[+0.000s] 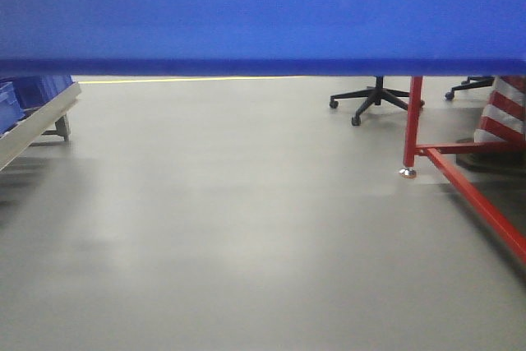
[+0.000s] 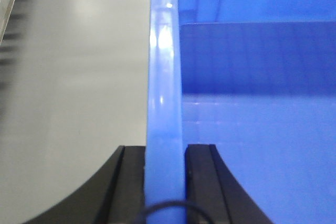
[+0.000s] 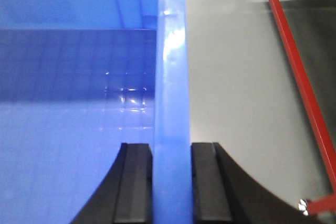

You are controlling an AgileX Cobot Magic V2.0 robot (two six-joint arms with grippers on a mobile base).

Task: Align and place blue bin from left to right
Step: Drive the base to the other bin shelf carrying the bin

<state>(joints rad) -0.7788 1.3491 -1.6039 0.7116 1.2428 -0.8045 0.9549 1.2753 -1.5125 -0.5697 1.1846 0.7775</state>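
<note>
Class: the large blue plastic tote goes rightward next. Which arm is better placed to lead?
Probably right: the right gripper clamps the large blue plastic tote by the rim nearest the red metal frame. The left gripper clamps the opposite rim.

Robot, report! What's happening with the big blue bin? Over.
Left tool, right tool: shut on blue bin rims. Bin held above floor. Red frame ahead right.

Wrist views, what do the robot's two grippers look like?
The left gripper and right gripper look alike: two matte black fingers each, straight inner faces, outer edges curving outward toward the base, with a lengthwise ridge line on each. A thin dark cable arcs across the left one's base; none shows on the right. No markings visible.
</note>
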